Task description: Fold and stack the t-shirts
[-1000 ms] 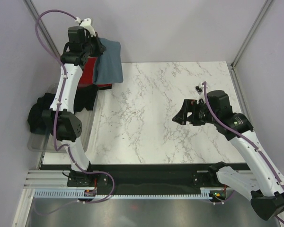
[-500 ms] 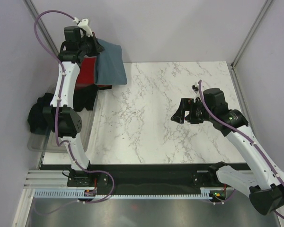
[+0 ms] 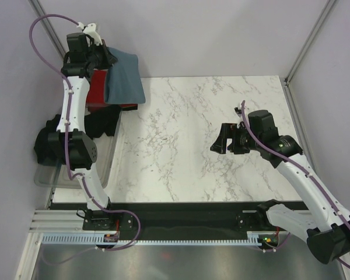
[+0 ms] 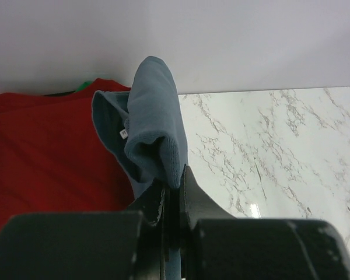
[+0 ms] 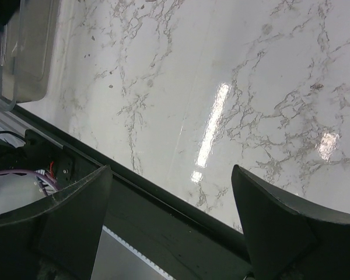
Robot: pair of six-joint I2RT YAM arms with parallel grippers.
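Near the left edge of your table [image 3: 181,151], the clear tray [image 3: 46,177] holds a black t-shirt [image 3: 45,143], half hidden behind the left arm [image 3: 70,111] and spilling over the rim. Mid-table, your right gripper [image 3: 224,144] hangs above bare marble, jaws spread wide, nothing between them. Far left corner now: the left gripper [image 4: 174,185] is clamped tight on a fold of the slate blue-grey t-shirt [image 4: 154,125], which is lifted and hangs at the right edge of the red t-shirt [image 4: 46,157]. Whether the red one lies inside the tray, you can't tell from here.

No readable text; the shirt's small tag [image 4: 123,133] is illegible.
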